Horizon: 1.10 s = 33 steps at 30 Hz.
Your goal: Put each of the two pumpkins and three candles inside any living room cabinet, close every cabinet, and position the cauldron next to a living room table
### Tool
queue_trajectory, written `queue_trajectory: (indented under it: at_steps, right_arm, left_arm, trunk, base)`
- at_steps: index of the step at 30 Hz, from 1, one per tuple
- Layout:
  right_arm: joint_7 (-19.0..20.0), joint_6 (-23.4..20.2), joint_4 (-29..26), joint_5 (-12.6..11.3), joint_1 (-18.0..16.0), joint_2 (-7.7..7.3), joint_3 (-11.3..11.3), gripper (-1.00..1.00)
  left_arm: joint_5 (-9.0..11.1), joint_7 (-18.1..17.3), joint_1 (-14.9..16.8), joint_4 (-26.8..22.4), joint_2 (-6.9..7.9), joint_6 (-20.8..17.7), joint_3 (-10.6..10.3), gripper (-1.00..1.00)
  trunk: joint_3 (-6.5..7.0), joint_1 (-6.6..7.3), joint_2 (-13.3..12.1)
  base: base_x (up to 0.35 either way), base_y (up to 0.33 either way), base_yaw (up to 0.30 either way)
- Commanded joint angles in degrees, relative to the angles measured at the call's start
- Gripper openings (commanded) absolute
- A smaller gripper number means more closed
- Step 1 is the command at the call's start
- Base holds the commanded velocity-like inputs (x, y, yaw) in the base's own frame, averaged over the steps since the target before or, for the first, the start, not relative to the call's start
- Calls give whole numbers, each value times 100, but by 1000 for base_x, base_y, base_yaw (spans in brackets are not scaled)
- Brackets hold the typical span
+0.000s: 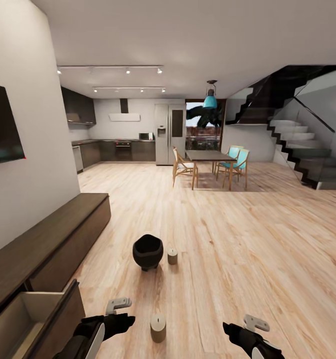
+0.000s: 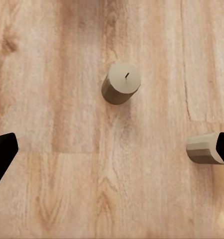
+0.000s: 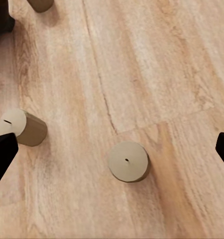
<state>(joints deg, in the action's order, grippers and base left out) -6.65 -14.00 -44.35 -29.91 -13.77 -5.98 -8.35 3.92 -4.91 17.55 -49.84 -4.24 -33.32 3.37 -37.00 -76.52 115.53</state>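
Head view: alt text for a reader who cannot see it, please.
A black cauldron sits on the wood floor with one candle beside it and another nearer, between the two grippers. A dark cabinet with an open compartment lines the left wall.

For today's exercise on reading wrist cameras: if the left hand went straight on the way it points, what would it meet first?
Probably the upright candle standing on the wooden floor between the open fingers, or the floor beside it; depth is unclear.
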Motion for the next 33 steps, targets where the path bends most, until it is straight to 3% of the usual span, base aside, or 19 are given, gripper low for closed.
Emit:
queue_trajectory:
  at_steps: [1, 12, 15, 17, 18, 20, 23, 28, 33]
  right_arm:
    - [-57, -15, -12, -59, -3, -9, -35, 100]
    - [-70, -24, -11, -43, -3, -9, -35, 100]
    - [-83, -32, -6, -36, -3, -9, -35, 100]
    - [-87, -36, 21, -35, -3, -9, -41, 100]
    - [-88, -37, 51, -32, -3, -9, -43, 100]
    - [-93, -38, 195, -23, -9, -5, -49, 100]
    - [-104, -65, 271, -18, -21, -2, -56, 100]
    - [-354, -103, 447, -20, -60, 36, -77, 100]
    - [-719, -118, 691, -10, -129, 349, -199, 100]
  left_arm:
    - [39, -11, 3, -7, -6, -36, 25, 100]
    - [41, -15, 3, -125, -6, -88, 35, 100]
    - [53, -15, 29, -549, -19, -643, 45, 100]
    - [75, -13, 96, -1101, -30, -1241, 47, 100]
    - [85, -10, 153, -1305, -32, -1458, 48, 100]
    - [134, -5, 502, -1921, -31, -2251, 47, 100]
    - [150, 1, 921, -2154, -29, -2623, 49, 100]
    - [146, 25, 1477, -2003, -38, -2668, 45, 100]
    - [155, 39, 1813, -1341, -30, -2668, 42, 100]
  trunk:
    - [-7, 1, 3]
    - [-7, 1, 3]
    - [-7, 1, 3]
    - [-7, 1, 3]
    - [-7, 1, 3]
    - [-7, 1, 3]
    - [-7, 1, 3]
    - [-7, 1, 3]
    - [-7, 1, 3]
  base:
    - [14, 41, 0]
    - [66, 64, 0]
    - [7, 7, 0]
    - [3, 3, 0]
    - [2, 2, 0]
    - [1, 1, 0]
    - [0, 0, 0]
    - [0, 0, 0]
    - [0, 0, 0]
